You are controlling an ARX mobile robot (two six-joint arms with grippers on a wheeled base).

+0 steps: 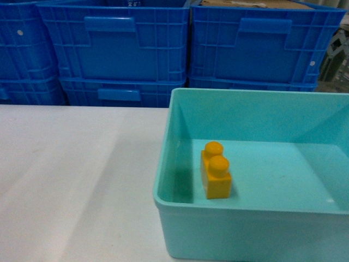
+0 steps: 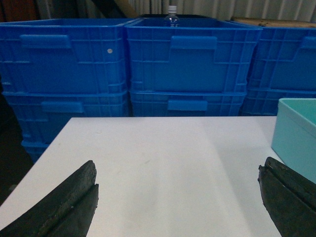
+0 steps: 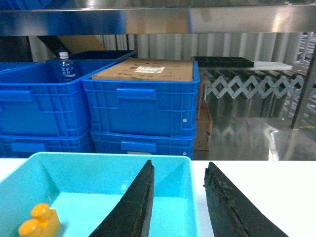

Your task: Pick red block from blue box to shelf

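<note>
The red block shows in no view. The blue box (image 1: 256,103), a pale turquoise tub, stands on the white table at the right; it appears again as the blue box (image 3: 98,163) and, as a corner only, the blue box (image 2: 296,133). My right gripper (image 3: 180,164) is open and empty, its jaws standing either side of the box's right wall. My left gripper (image 2: 178,165) is wide open over bare table, left of the box. A metal shelf (image 3: 158,19) runs across the top of the right wrist view. Neither gripper shows in the head view.
A yellow-orange two-stud brick (image 1: 216,170) stands inside the box near its left wall, the same brick (image 3: 38,222) at lower left. Stacked dark blue crates (image 1: 114,49) line the table's far edge. One crate holds cardboard (image 3: 145,69), another a bottle (image 3: 64,66).
</note>
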